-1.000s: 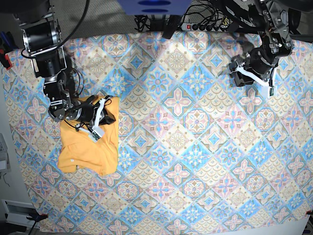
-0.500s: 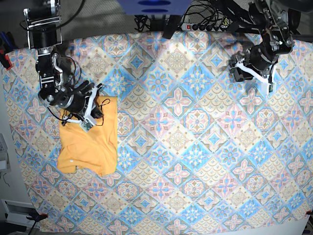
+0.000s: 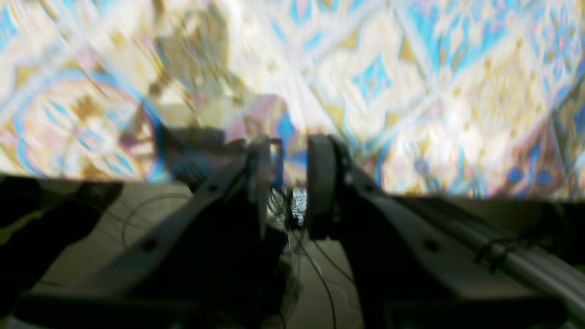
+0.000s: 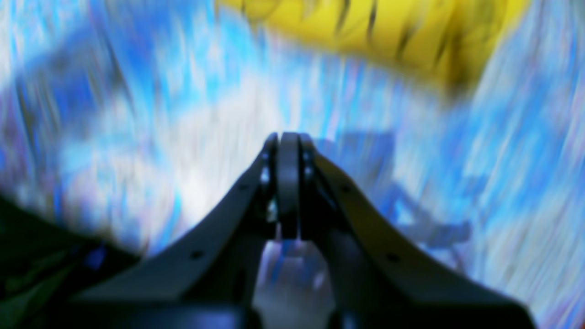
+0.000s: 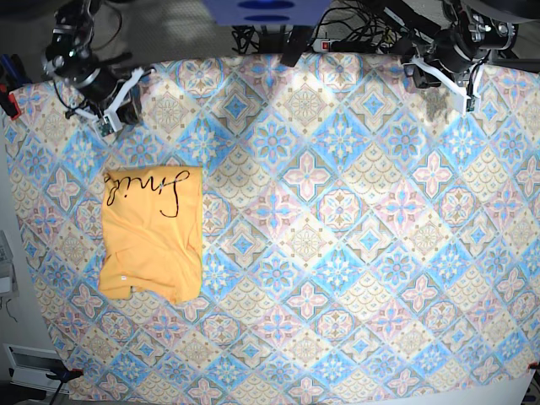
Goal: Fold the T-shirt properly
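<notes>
The T-shirt (image 5: 152,233) is found folded into a compact block on the patterned tablecloth (image 5: 337,253), at about nine o'clock in the base view, dark cursive lettering uppermost along its far edge. No contact with either arm is observed. Farther back, at eleven o'clock, the right gripper (image 5: 116,99) is seen clenched and empty, its jaws pressed together in the right wrist view. At one o'clock, by the cloth's far edge, the left gripper (image 5: 454,78) is seen with a narrow gap between its jaws, nothing grasped.

one t-shirt (image 5: 151,234), one tablecloth (image 5: 337,253), two pincers
</notes>
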Controlling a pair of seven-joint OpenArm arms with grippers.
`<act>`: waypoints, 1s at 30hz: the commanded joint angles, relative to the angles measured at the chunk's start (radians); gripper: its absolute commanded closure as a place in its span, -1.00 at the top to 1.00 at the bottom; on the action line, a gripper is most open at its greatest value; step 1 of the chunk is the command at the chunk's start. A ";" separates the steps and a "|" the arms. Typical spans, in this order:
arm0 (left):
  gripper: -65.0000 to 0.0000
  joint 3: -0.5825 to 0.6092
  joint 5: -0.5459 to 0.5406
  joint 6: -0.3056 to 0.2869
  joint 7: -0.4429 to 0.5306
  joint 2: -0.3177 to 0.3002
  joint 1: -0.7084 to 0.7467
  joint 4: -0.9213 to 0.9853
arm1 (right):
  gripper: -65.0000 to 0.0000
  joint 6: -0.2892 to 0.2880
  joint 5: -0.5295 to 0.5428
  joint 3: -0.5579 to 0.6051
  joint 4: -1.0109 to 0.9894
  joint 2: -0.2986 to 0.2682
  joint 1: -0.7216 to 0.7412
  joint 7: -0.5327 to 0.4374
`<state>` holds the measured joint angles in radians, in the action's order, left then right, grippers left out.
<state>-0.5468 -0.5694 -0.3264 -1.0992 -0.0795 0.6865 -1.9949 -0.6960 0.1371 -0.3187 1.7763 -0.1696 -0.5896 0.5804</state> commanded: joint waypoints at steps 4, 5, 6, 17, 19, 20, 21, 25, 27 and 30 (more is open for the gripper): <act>-0.62 -0.003 -0.010 -0.003 0.009 -0.007 0.077 -0.017 | -1.00 -0.002 0.023 -0.064 0.013 0.022 -0.102 -0.032; -0.62 -0.002 -0.010 -0.003 0.009 -0.007 0.094 -0.017 | -1.00 -0.002 0.023 -0.067 0.013 0.025 -0.128 -0.032; -0.62 -0.002 -0.010 -0.003 0.009 -0.007 0.109 -0.017 | -1.00 -0.002 0.023 -0.067 0.012 0.029 -0.152 -0.032; -0.64 0.109 0.007 0.000 0.015 -0.009 0.256 0.055 | -1.00 -0.002 0.023 -0.063 -0.183 0.061 -0.287 -0.033; -0.64 0.116 0.038 0.002 0.015 -0.009 0.252 0.121 | -1.00 -0.002 0.023 -0.063 -0.261 0.061 -0.284 -0.036; -0.64 0.129 0.055 0.002 0.018 -0.009 0.243 0.153 | -1.00 -0.002 0.023 -0.063 -0.298 0.061 -0.284 -0.036; -0.64 0.153 0.075 0.002 0.020 -0.009 0.223 0.196 | -1.00 -0.002 0.023 -0.063 -0.338 0.061 -0.283 -0.038; -0.64 0.228 0.157 0.002 0.121 -0.009 0.174 0.365 | -1.00 -0.002 0.022 -0.038 -0.459 0.061 -0.212 -0.047; -0.64 0.256 0.180 0.002 0.166 -0.009 0.151 0.431 | -1.00 -0.002 0.022 -0.026 -0.525 0.058 -0.186 -0.087; -0.64 0.322 0.220 0.002 0.224 -0.009 0.086 0.561 | -1.00 -0.002 0.022 -0.001 -0.679 0.055 -0.131 -0.175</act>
<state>-0.2276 -0.3412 -0.3168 -0.8856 -0.0864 0.7727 -1.4250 -0.6952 0.1612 -0.3180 1.0996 -0.1059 -0.6956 0.3962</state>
